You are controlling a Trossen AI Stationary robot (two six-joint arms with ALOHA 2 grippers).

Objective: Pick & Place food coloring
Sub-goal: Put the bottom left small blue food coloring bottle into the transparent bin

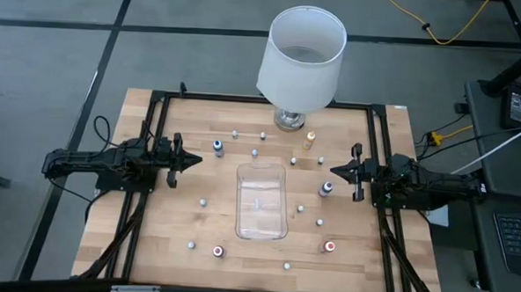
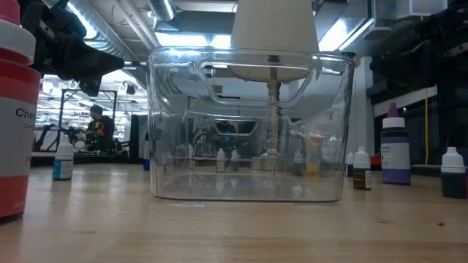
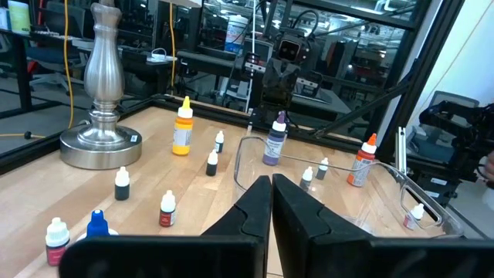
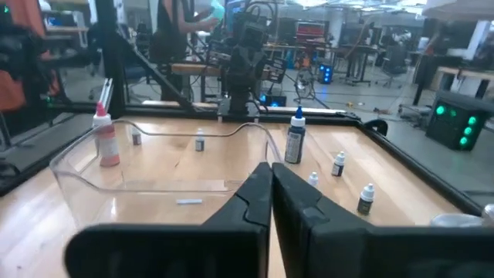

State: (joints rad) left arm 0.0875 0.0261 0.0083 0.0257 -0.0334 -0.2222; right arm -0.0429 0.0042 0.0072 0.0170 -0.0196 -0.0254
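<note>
Many tiny food coloring bottles stand upright on their bases, scattered over the wooden table around a clear tray (image 1: 262, 201). Among them are a blue-capped one (image 1: 217, 147), a yellow one (image 1: 310, 139), a purple one (image 1: 325, 189) and two red ones (image 1: 218, 251) (image 1: 329, 247). My left gripper (image 1: 194, 159) hovers left of the tray with its fingers shut (image 3: 272, 185), pointing toward the tray. My right gripper (image 1: 334, 170) hovers right of the tray, near the purple bottle (image 4: 294, 140), also shut (image 4: 272, 171). Neither holds anything.
A large white lamp (image 1: 301, 58) stands on its metal base (image 3: 100, 143) at the table's far edge, behind the tray. A black frame (image 1: 157, 102) runs around the table. In the low view the tray (image 2: 248, 124) fills the middle, with a red bottle (image 2: 14, 117) close by.
</note>
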